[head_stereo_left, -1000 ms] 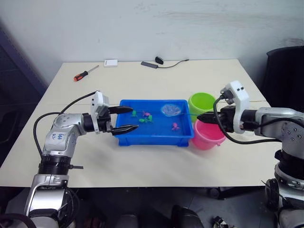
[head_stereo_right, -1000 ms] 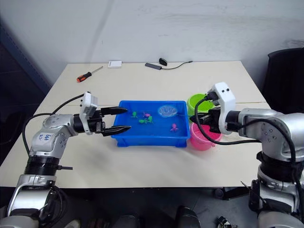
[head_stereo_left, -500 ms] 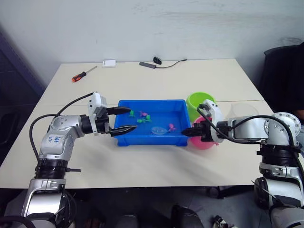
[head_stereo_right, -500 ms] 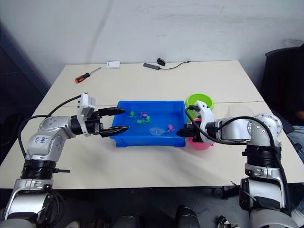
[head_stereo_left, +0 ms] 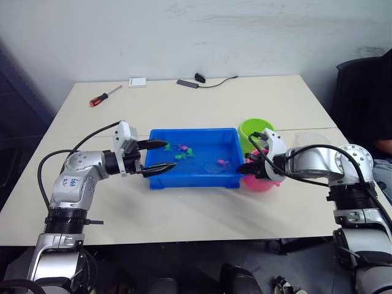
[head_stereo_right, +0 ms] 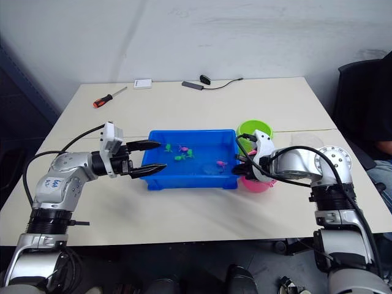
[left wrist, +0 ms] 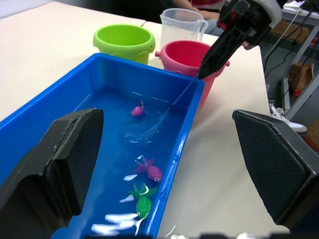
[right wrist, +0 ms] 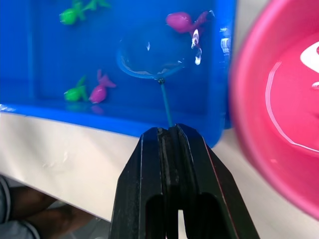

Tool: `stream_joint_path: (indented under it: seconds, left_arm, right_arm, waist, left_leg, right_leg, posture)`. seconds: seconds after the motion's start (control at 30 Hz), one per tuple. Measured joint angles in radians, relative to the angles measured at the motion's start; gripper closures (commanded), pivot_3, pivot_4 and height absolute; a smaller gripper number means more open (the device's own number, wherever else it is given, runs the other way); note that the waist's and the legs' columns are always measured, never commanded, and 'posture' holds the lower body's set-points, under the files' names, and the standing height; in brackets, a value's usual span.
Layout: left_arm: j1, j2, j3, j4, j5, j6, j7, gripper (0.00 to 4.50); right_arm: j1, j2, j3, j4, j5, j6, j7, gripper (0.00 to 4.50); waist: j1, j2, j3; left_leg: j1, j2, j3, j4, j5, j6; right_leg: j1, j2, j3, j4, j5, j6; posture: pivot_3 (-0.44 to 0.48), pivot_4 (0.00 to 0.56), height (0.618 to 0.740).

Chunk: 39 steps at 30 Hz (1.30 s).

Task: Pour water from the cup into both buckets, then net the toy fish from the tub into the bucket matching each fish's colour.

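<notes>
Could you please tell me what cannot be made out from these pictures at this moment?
- Fish count: the toy fish are too small in the eye views, and the left tool cuts off the tub in its wrist view.
- Water in the green bucket: its rim hides the inside.
- Cup: lower part hidden by the pink bucket in the left wrist view.

Both arms are silver-grey metal with ribbed black joint collars and looping black cables. Each end effector, left (head_stereo_left: 158, 157) and right (head_stereo_left: 247, 170), carries two pointed black fingers behind a white camera block. The arm at lower left of the frame bears small blue handwritten markings.
</notes>
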Motion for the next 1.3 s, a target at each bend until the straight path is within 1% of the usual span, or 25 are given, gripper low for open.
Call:
stream_joint_path:
  seconds: [0.13,0.23,0.4,0.77,0.93,1.13,1.3]
  left_arm:
    - [0.0,0.001,0.0,-0.005,-0.003,0.0,0.003,0.02]
    - [0.0,0.003,0.0,-0.005,-0.005,0.001,0.008,0.02]
    - [0.0,0.009,0.0,-0.005,-0.007,0.001,0.009,0.02]
    - [-0.004,0.022,0.003,-0.002,-0.011,0.001,-0.001,0.02]
    - [-0.015,0.022,0.002,0.008,-0.011,0.001,-0.008,0.02]
    - [-0.021,0.023,0.002,0.033,-0.011,-0.002,-0.02,0.02]
    - [-0.027,0.026,0.001,0.039,-0.011,-0.01,-0.034,0.02]
  right_arm:
    - [0.0,0.006,0.0,0.007,0.004,-0.044,-0.072,4.5]
    - [0.001,0.005,0.0,-0.014,0.009,-0.086,-0.098,4.5]
    - [0.042,0.005,0.002,-0.114,-0.048,-0.149,-0.069,4.5]
    - [0.221,-0.015,-0.004,-0.417,-0.304,-0.207,0.184,4.5]
    - [0.258,-0.017,-0.005,-0.482,-0.385,-0.217,0.273,4.5]
    - [0.31,-0.02,-0.005,-0.592,-0.539,-0.264,0.454,4.5]
    - [0.401,-0.025,-0.016,-0.671,-0.658,-0.324,0.621,4.5]
  waist:
    - [0.0,0.0,0.0]
    - [0.001,0.0,0.0]
    - [0.002,0.0,0.0]
    - [0.004,0.001,0.0]
    - [0.003,0.001,0.0]
    - [0.004,0.0,0.0]
    - [0.012,0.001,0.0]
  left_leg:
    - [0.0,0.0,0.0,0.0,0.0,0.0]
    - [-0.001,0.0,0.0,0.0,0.0,0.0]
    - [-0.003,0.0,-0.001,0.0,0.0,0.0]
    - [-0.005,0.0,-0.002,0.0,0.0,0.001]
    - [-0.005,0.001,-0.002,0.0,0.0,0.001]
    - [-0.006,0.0,-0.002,0.0,0.0,0.001]
    - [-0.007,0.0,-0.002,0.0,-0.001,0.001]
  right_leg:
    - [0.0,0.0,0.0,0.0,0.0,0.0]
    - [0.0,0.0,0.0,-0.001,0.0,0.0]
    - [-0.001,0.0,0.0,-0.001,0.0,0.0]
    - [-0.002,0.0,-0.001,-0.005,0.0,0.001]
    - [-0.002,0.001,-0.001,-0.005,0.0,0.0]
    - [-0.003,0.001,-0.001,-0.007,0.0,0.001]
    - [-0.003,0.001,-0.001,-0.008,-0.001,0.0]
  posture:
    - [0.0,0.15,0.74]
    - [0.0,0.15,0.74]
    - [0.0,0.15,0.74]
    - [0.0,0.15,0.74]
    - [0.0,0.15,0.74]
    - [0.0,0.15,0.74]
    - [0.0,0.15,0.74]
